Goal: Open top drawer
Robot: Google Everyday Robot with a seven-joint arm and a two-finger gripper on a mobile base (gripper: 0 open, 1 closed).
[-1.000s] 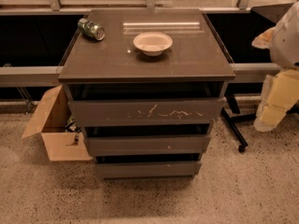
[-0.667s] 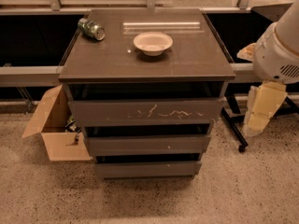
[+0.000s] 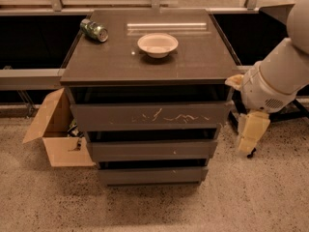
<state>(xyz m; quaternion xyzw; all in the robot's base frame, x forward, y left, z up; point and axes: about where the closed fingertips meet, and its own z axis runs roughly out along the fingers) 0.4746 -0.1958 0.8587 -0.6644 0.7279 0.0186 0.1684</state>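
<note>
The top drawer is the widest dark grey-brown front of the cabinet, with whitish squiggly scratches right of centre. It stands out a little from the cabinet body, with a dark gap above it under the top slab. My gripper hangs from the white arm at the right, pointing down, just beside the drawer's right end and apart from it.
On the cabinet top sit a white bowl and a green can lying on its side. Two narrower drawers lie below. An open cardboard box stands on the floor at the left. Dark benches flank the cabinet.
The arm has swung in from the right edge towards the cabinet, bringing the gripper closer to the top drawer's right end. The drawers have not moved.
</note>
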